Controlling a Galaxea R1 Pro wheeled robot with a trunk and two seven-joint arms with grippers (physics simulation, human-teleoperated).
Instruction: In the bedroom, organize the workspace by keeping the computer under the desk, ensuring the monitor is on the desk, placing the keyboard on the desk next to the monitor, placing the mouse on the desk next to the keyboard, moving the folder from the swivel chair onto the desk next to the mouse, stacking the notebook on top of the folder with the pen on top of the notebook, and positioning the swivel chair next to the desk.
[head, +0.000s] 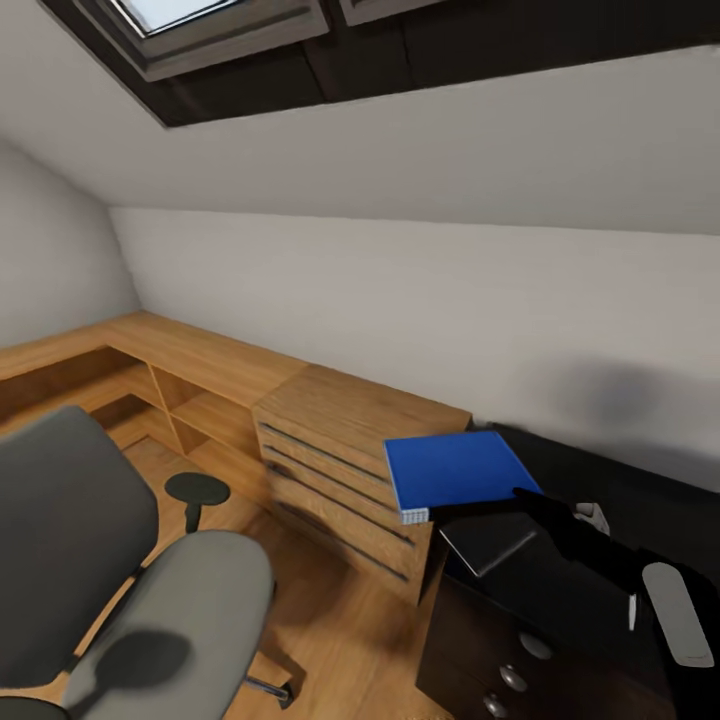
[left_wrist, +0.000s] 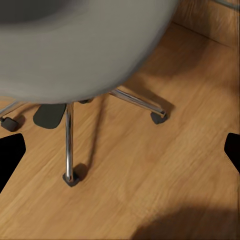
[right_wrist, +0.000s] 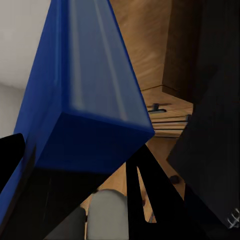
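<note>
Folder: one blue folder (head: 455, 472), held level at your 1 o'clock, above the dark bench's (head: 560, 590) corner.
Right gripper (head: 528, 495): your jaws clamp the folder's near edge.
Left gripper (left_wrist: 120, 155): jaws wide apart, holding nothing, over the floor.
Swivel chair: one grey swivel chair (head: 120, 590) at 10 o'clock.

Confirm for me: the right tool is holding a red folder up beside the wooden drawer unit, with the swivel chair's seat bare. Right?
Not quite. The folder is blue, not red; the head view shows it plainly, as does the right wrist view. The rest stands: the right tool holds it up beside the wooden drawer unit, and the swivel chair has a bare seat.
</note>
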